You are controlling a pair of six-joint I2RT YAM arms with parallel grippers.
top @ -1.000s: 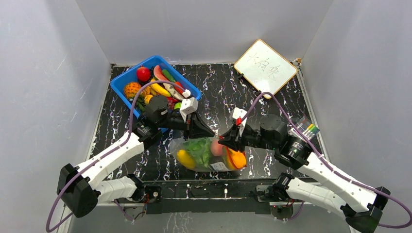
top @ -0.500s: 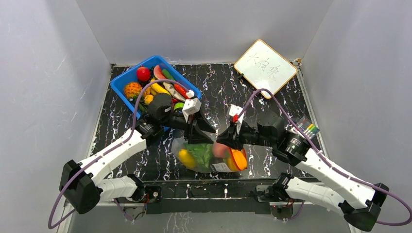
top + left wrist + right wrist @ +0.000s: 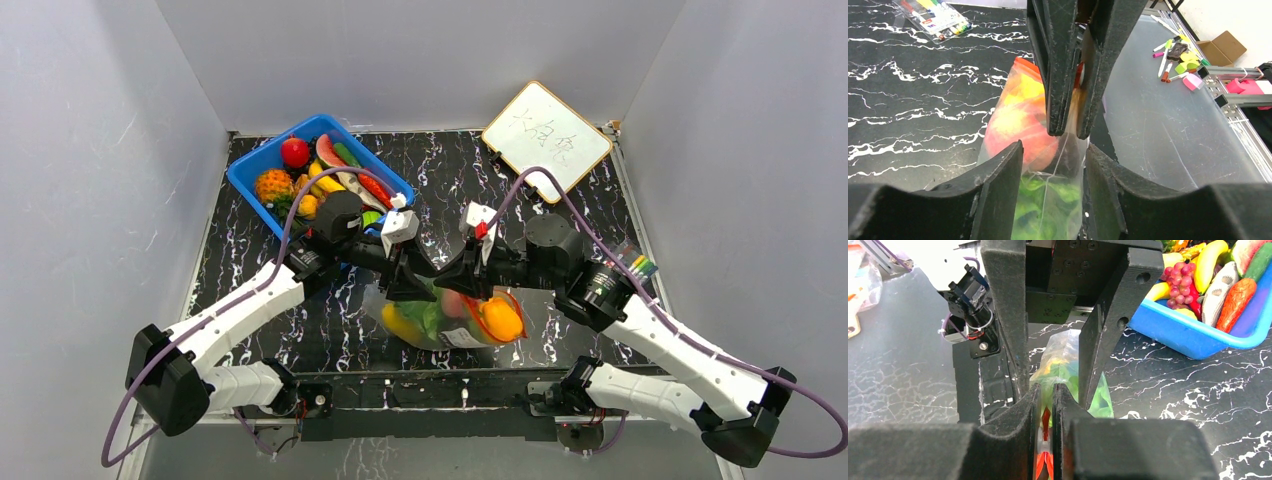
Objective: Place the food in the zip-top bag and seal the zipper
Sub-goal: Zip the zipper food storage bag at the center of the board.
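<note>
The clear zip-top bag (image 3: 440,328) lies near the table's front edge. It holds green lettuce (image 3: 428,314), a yellow pepper (image 3: 399,325), a peach (image 3: 455,303) and an orange fruit (image 3: 501,320). My right gripper (image 3: 452,286) is shut on the red-orange zipper (image 3: 1046,426) at the bag's top edge. My left gripper (image 3: 424,282) faces it tip to tip. In the left wrist view it (image 3: 1053,167) stands open with the bag (image 3: 1048,200) between its jaws, not pinched. The right fingers (image 3: 1060,75) show there, closed on the strip.
A blue bin (image 3: 258,192) full of toy food stands at the back left, also in the right wrist view (image 3: 1198,337). A whiteboard (image 3: 546,135) lies at the back right. A marker pack (image 3: 634,266) lies at the right edge.
Both grippers have come together over the bag's top edge until their tips meet. The bag has shifted slightly right and its top is raised.
</note>
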